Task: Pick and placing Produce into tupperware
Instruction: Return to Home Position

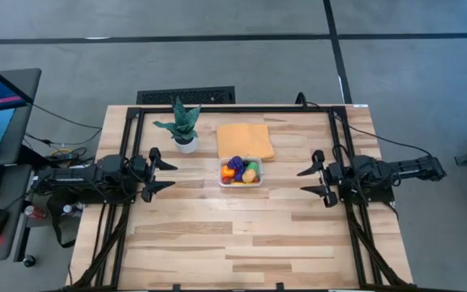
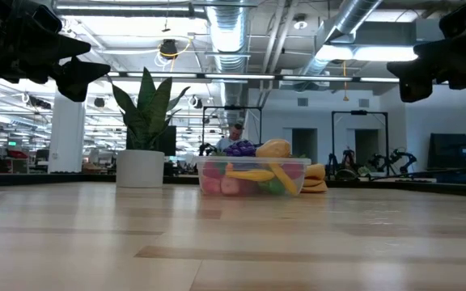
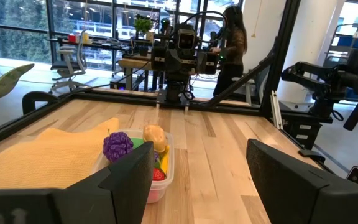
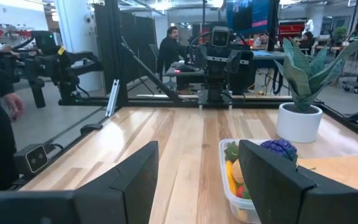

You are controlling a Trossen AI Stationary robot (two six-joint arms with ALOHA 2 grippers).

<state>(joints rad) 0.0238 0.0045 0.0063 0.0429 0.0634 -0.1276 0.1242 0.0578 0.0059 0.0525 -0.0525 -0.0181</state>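
Currently, itemised by clock face on the overhead view, 12 o'clock being the table's far edge:

1. Table point(image 1: 242, 235): pale wood planks, with dark frame rails along both sides.
2. Tupperware point(image 1: 241, 186): clear and rectangular. It stands upright on the table, slightly toward 12 o'clock from the centre, between my two sets of jaws.
3. Produce point(image 1: 240, 171): every piece I can see is heaped inside the tupperware. A purple grape cluster point(image 3: 117, 146) and a yellow-tan piece point(image 3: 155, 134) sit on top, with yellow, red and green pieces beneath.
4. Orange cloth point(image 1: 245, 140): lies flat at 12 o'clock of the tupperware. I cannot tell whether its near edge touches the tupperware or lies just beside it.
5. Potted plant point(image 1: 183, 126): green leaves in a white pot, at 10 o'clock of the tupperware and apart from it.
6. My left jaws: spread wide and holding nothing. They are raised above the table at 9 o'clock of the tupperware, well apart from it. The left arm point(image 1: 96, 174) lies along that side.
7. My right jaws: spread wide and holding nothing. They are raised at 3 o'clock of the tupperware, well apart from it. The right arm point(image 1: 379, 174) lies along that side.
8. Person point(image 3: 229, 43): stands in the room beyond the table.
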